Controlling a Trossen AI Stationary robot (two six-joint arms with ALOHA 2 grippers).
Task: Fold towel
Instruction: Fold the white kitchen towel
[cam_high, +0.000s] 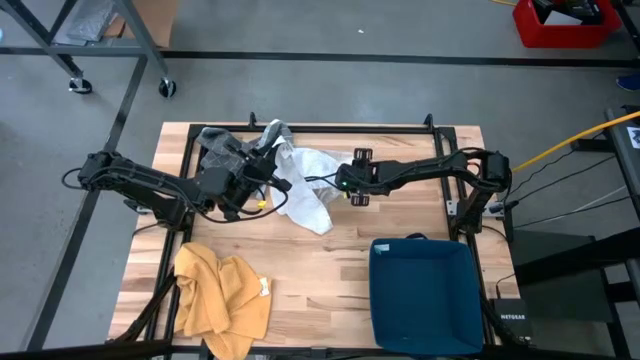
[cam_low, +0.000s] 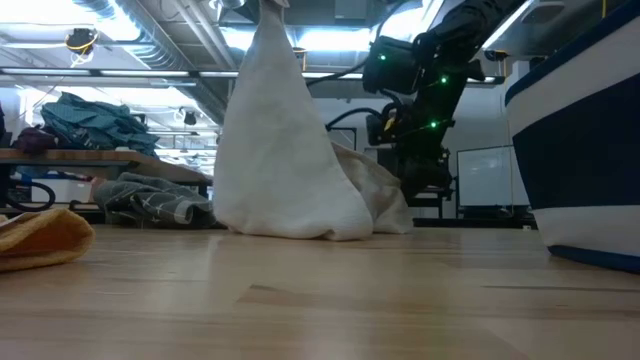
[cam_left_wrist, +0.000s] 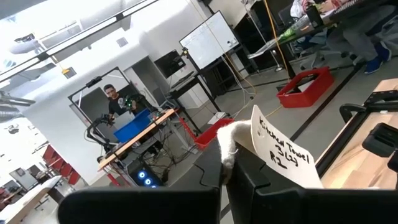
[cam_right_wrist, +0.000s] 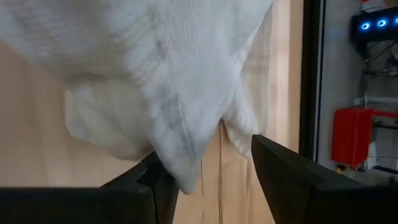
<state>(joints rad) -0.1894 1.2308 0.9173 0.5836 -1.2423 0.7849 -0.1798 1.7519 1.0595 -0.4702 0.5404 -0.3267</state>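
Note:
A white towel (cam_high: 305, 190) hangs in a cone from its raised corner, and its lower folds (cam_low: 300, 225) rest on the wooden table. My left gripper (cam_left_wrist: 227, 177) is shut on that corner, above the towel's far left part (cam_high: 270, 150). A paper label (cam_left_wrist: 283, 149) sticks up from the corner. My right gripper (cam_high: 345, 185) stands open at the towel's right side, slanting down, with a hanging fold (cam_right_wrist: 186, 155) between its fingers, close to one finger (cam_right_wrist: 155, 183). My left gripper pinches the towel's labelled corner (cam_left_wrist: 229, 146) between its two fingers, which point level. The corner is lifted high; the cloth hangs below it with its lower part on the table. My right gripper is open; I cannot tell whether the hanging fold touches its finger.
A yellow cloth (cam_high: 220, 300) lies crumpled at the near left. A dark blue bin (cam_high: 425, 295) stands at the near right. A grey cloth (cam_high: 220, 150) is bunched at the far left. A dark metal frame (cam_high: 440, 140) runs round the tabletop.

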